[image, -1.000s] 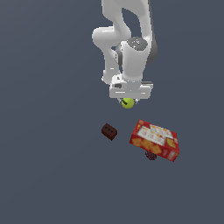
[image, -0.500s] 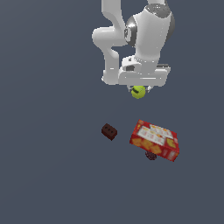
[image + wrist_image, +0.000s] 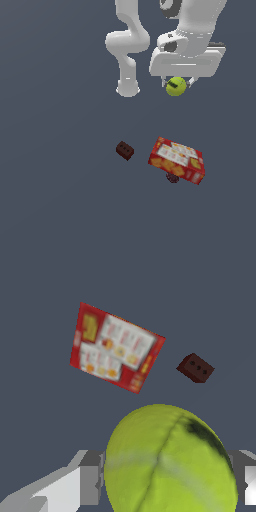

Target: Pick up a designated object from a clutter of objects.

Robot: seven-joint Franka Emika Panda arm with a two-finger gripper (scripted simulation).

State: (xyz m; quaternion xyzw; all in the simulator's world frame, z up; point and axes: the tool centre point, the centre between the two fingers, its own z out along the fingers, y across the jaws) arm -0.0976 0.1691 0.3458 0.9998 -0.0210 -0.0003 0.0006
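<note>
We have the ball [image 3: 176, 86] clamped in the gripper [image 3: 178, 88], well above the floor [image 3: 60, 190] and far from the rest of the clutter. In the wrist view the ball [image 3: 170, 461] fills the space between the two grey fingers [image 3: 90, 483], one on each side and both pressed against it, so we judge the grasp to be centred and the pick essentially made.

To finish this step well, we would keep the squeeze steady and avoid any quick swing of the wrist, since a round, slightly fuzzy ball held at only two contact spots could roll or slip out if jolted. We would also keep it high, where nothing can knock it.

The box [image 3: 177, 160] lies flat on the floor below, toward the exterior view's right, with the maroon ball [image 3: 172, 178] peeking out at its lower edge, touching or very near it. The block [image 3: 124, 150] sits apart from the box, toward the exterior view's left. None of them is close to the gripper.

As for pose, our arm [image 3: 127, 45] rises from its base, folds over at the top, and carries the hand [image 3: 186, 57] pointing downward, the ball hanging just beneath the white flange.
</note>
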